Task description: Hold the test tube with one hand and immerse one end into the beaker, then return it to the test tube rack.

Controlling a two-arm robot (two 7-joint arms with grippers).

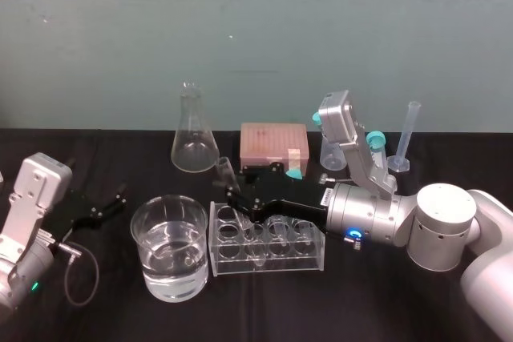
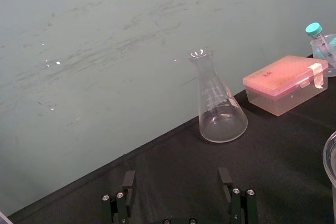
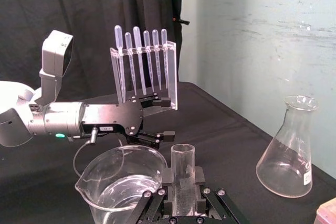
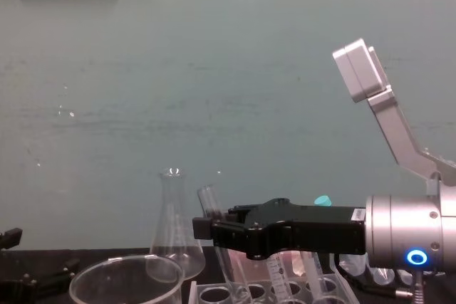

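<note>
The left tool (image 1: 119, 199) rests low over the table (image 1: 112, 322) at the far left, its 2 fingers (image 2: 128, 181) spread wide with nothing between them. Just to its right stands the beaker (image 1: 170, 198), partly filled with clear liquid. Behind the beaker, near the wall, a flask (image 1: 193, 146) stands upright. Right of the beaker and just beside it is the rack (image 1: 240, 262), with 2 rows of round holes on top. The tube (image 1: 225, 171) is above the rack's left end, tilted so that its open mouth leans toward the beaker and flask. Its lower part drops toward the rack's holes, but I cannot tell whether the bottom is seated in 1. The right tool (image 1: 237, 195) reaches in from the right across the rack's top, and its fingers are closed on the tube's middle. In the right wrist view the tube (image 3: 182, 174) stands clamped between the pads, with the beaker (image 3: 84, 187) close alongside. Behind the rack lies a pink box (image 1: 275, 143). Farther right are teal-capped tubes (image 1: 374, 141), and last a slim cylinder (image 1: 410, 130) on its foot.
</note>
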